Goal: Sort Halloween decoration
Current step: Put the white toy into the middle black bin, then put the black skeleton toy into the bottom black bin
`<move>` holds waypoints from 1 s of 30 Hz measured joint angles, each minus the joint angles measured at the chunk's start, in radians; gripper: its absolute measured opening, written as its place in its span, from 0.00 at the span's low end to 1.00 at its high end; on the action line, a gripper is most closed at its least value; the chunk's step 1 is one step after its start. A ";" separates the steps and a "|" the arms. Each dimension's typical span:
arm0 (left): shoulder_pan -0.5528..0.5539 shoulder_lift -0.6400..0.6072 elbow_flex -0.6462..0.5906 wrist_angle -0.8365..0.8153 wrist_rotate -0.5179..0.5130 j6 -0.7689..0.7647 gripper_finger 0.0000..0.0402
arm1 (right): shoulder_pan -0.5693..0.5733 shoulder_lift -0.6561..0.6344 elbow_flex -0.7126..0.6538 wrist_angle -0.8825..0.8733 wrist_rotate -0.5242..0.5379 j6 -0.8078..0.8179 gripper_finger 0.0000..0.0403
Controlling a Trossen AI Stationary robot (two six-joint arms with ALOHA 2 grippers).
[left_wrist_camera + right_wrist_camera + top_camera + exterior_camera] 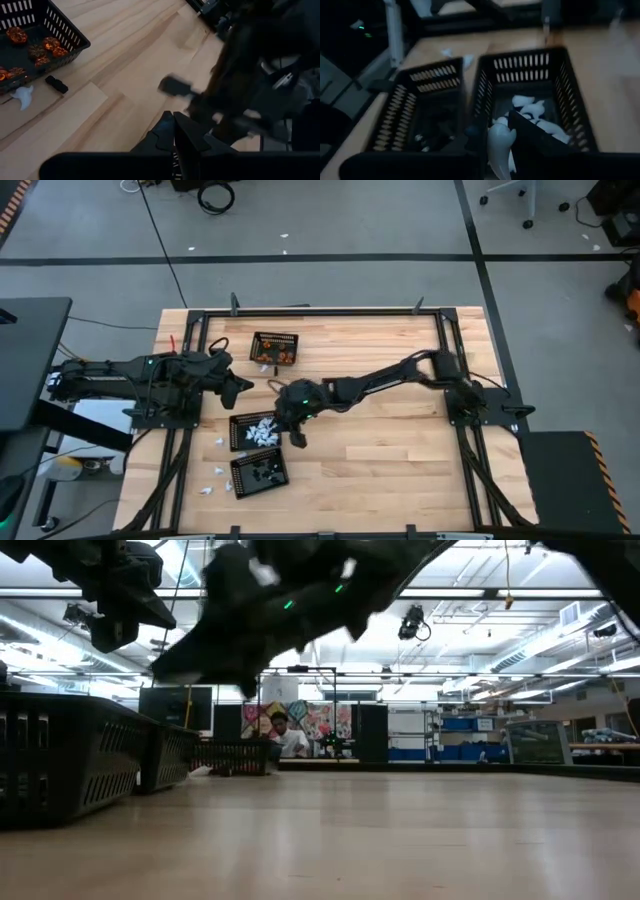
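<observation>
Your right gripper (495, 145) hung over the black rectangular mesh basket of white pieces (570, 80), its fingers pinching a white ghost-shaped toy piece (500, 142). More white pieces (535, 112) lay inside that basket. Just beside it, the second black mesh basket (427, 77) held black pieces (262, 472). Your left gripper (172, 132) waited farther back, fingers pressed together, empty. Beyond it, the third basket (65, 35) held orange rounded pieces (47, 47); one white piece (22, 96) and one black piece (56, 84) lay outside its wall on the wooden table (125, 65).

Table (400, 450): pale wood planks, smooth, satin. Baskets (530, 80): black plastic mesh, matt. White pieces (501, 142): smooth glossy plastic. Orange pieces (50, 44): shiny, ridged. Arms (380, 380): dark, matt.
</observation>
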 joint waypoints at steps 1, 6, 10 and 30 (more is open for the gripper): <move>0.000 0.000 0.000 -0.003 0.000 0.001 0.04 | 0.000 0.032 0.029 -0.002 -0.004 0.012 0.18; 0.000 0.000 0.000 -0.017 0.001 -0.006 0.04 | 0.011 0.151 0.191 -0.020 0.023 -0.004 0.19; 0.000 0.000 0.000 -0.035 0.009 -0.011 0.04 | 0.014 0.210 0.277 -0.117 0.034 -0.046 0.21; 0.000 0.003 0.000 -0.109 0.011 -0.017 0.04 | -0.126 -0.025 0.126 -0.183 0.013 -0.042 0.38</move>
